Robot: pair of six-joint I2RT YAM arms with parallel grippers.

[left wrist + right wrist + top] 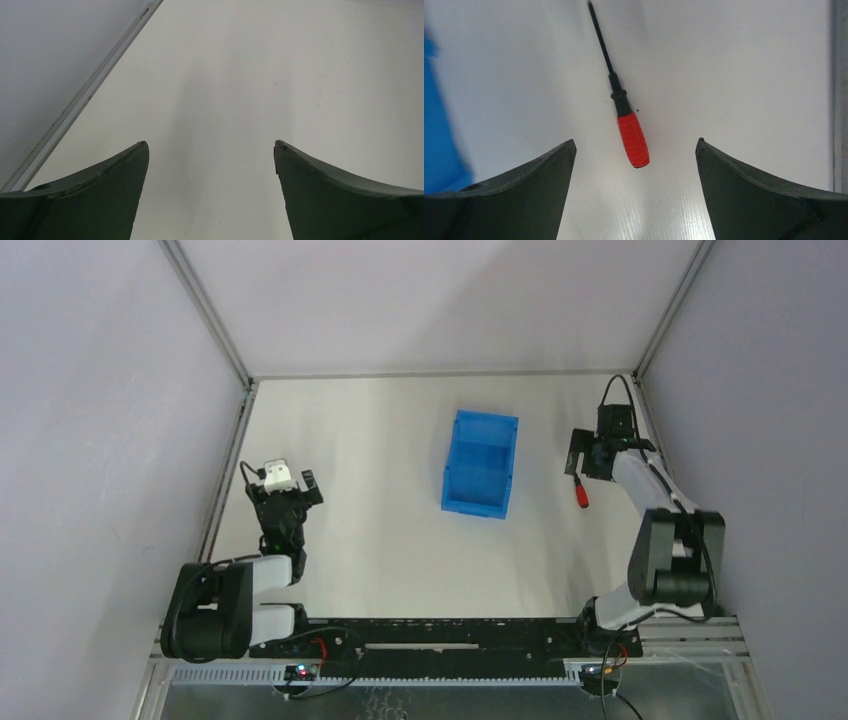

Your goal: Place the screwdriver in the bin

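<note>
The screwdriver (620,102) lies flat on the table (380,560) right of the bin (476,502) at centre frame, its red handle framed by the right gripper (635,141), whose 2 fingers (524,200) are spread and empty, apparently lined up for grasping, while the left gripper (211,144) idles open at left.

**Surfaces and finishes**

The small screwdriver (633,140) has a ribbed red handle that looks like plastic, and a thin matt black shaft. The bright blue rectangular bin (481,462) looks like smooth plastic. The white table sheet (744,75) is matt and faintly grained. The right gripper (635,140) has dark matt fingers (524,200) with rough edges.
</note>
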